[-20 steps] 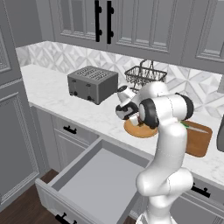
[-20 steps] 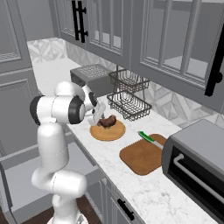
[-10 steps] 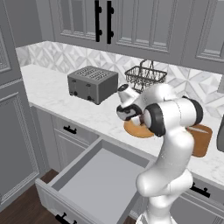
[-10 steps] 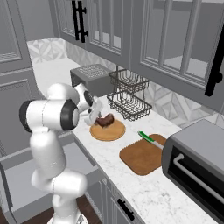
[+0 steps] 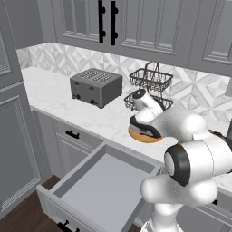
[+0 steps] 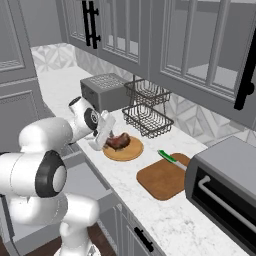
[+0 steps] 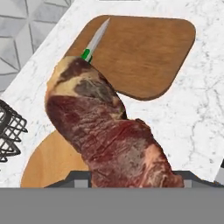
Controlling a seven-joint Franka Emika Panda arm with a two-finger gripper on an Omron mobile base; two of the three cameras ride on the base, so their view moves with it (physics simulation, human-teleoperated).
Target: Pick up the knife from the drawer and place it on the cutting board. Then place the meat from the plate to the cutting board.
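The meat (image 6: 119,141), a dark red marbled chunk, lies low over the round tan plate (image 6: 131,153). My gripper (image 6: 109,142) reaches down at its left end, fingers shut on the meat. In the hand view the meat (image 7: 109,140) rises close between the jaws, above the plate (image 7: 46,162). The reddish-brown cutting board (image 6: 162,177) lies to the plate's right, with the green-handled knife (image 6: 171,159) on its far edge. The hand view shows the knife (image 7: 94,43) at the edge of the cutting board (image 7: 144,52). Below the counter the wide grey drawer (image 5: 102,188) stands open. My hand hides part of the plate (image 5: 144,136).
A grey toaster (image 5: 96,86) stands at the back left of the counter. A black wire rack (image 6: 146,110) sits behind the plate. A toaster oven (image 6: 225,187) blocks the right end, just past the board. The open drawer juts out beside my base.
The hand has drawn back toward my base and the meat has moved and turned with it. The arm's elbow has swung nearer the cameras. Plate, board and knife stay put.
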